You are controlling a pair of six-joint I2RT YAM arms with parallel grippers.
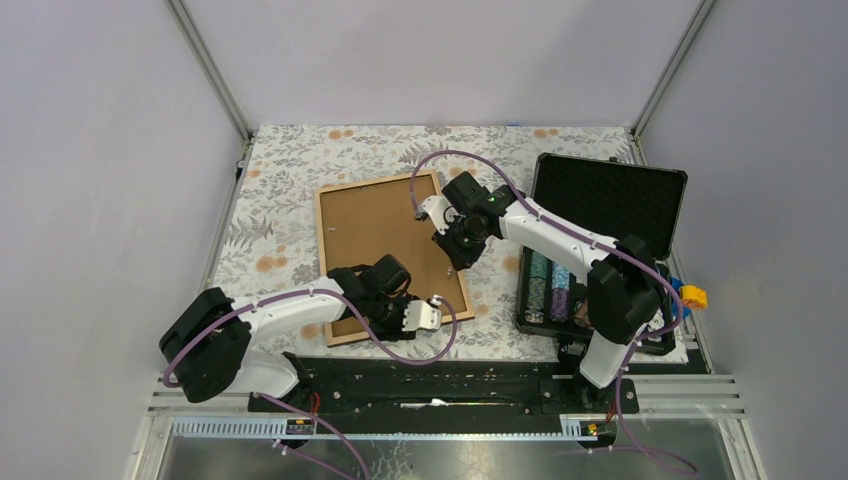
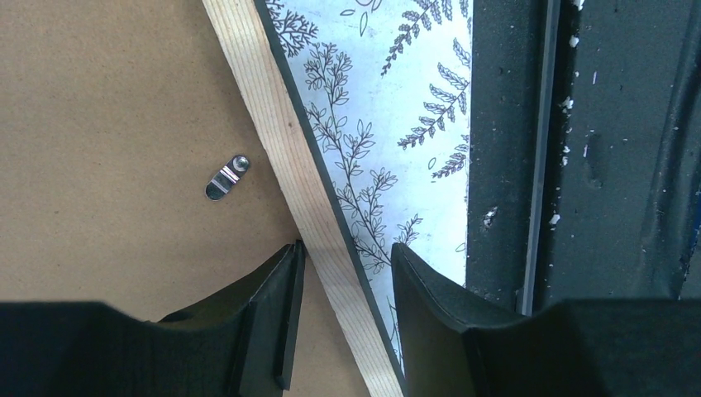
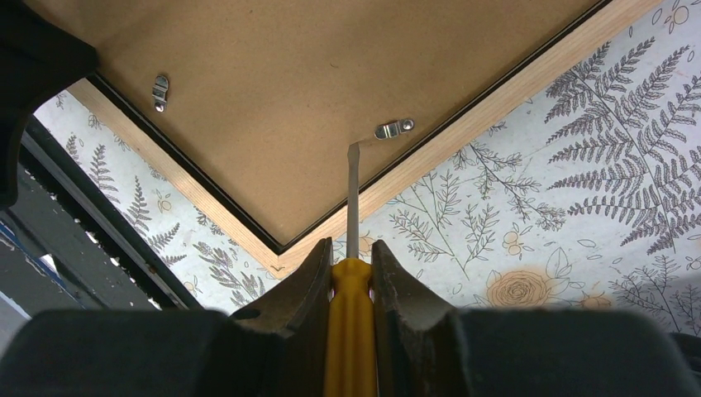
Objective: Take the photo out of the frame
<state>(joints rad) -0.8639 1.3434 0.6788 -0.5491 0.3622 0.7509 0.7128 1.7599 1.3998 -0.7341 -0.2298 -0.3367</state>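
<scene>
Count log, all views.
- Frame (image 1: pixel 390 255): one counted, centre of top view.
- Metal turn clips: two counted in right wrist view, clip at upper left (image 3: pixel 159 89) and clip at centre (image 3: pixel 393 129); one counted in left wrist view, left of centre (image 2: pixel 226 178). Total on frame not determined.
- Screwdriver (image 3: pixel 351 331): one.
- Arms: two; left gripper (image 2: pixel 347 246), right gripper (image 3: pixel 350 248).
- Black case (image 1: pixel 610 200): one, right of top view. Chip stacks inside not resolved for counting.
- Orange item (image 1: pixel 693 296): one, right edge.
- Patterned cloth (image 1: pixel 300 170): one.
</scene>
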